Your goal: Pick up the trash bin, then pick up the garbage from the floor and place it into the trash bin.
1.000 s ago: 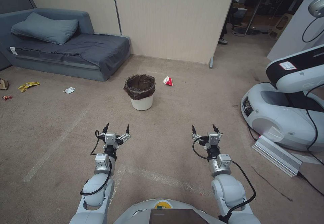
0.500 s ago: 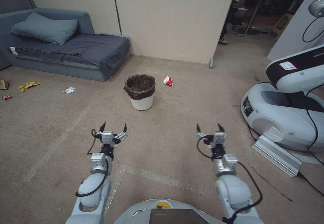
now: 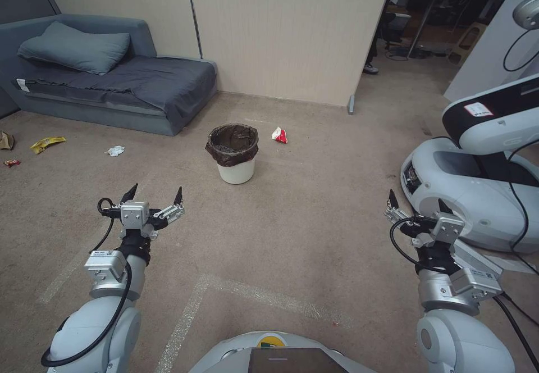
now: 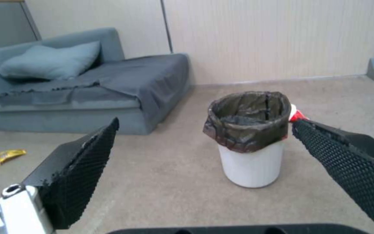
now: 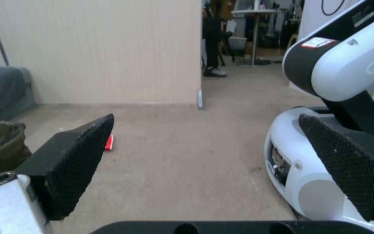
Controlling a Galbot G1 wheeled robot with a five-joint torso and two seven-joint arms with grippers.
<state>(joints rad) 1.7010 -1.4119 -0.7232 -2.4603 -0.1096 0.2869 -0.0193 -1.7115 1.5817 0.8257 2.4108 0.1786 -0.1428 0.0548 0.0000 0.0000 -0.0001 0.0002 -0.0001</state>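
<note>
The trash bin, a white bucket with a dark bag folded over its rim, stands upright on the carpet floor ahead of me. Garbage lies around it: a red-and-white packet just behind it to the right, a white tissue, a yellow wrapper, a brown scrap and a small red piece far left. My left gripper hovers open, short of the bin and left of it. My right gripper hovers open far to the right. The left wrist view frames the bin between the open fingers.
A grey sofa bed stands at the back left against a beige partition wall. Another white robot's base and a metal rail crowd the right side, close to my right gripper. White tape lines cross the carpet.
Both arms have swung apart: the left gripper moved left, the right gripper moved right toward the other robot. Both stayed open. The bin and litter have not moved.
</note>
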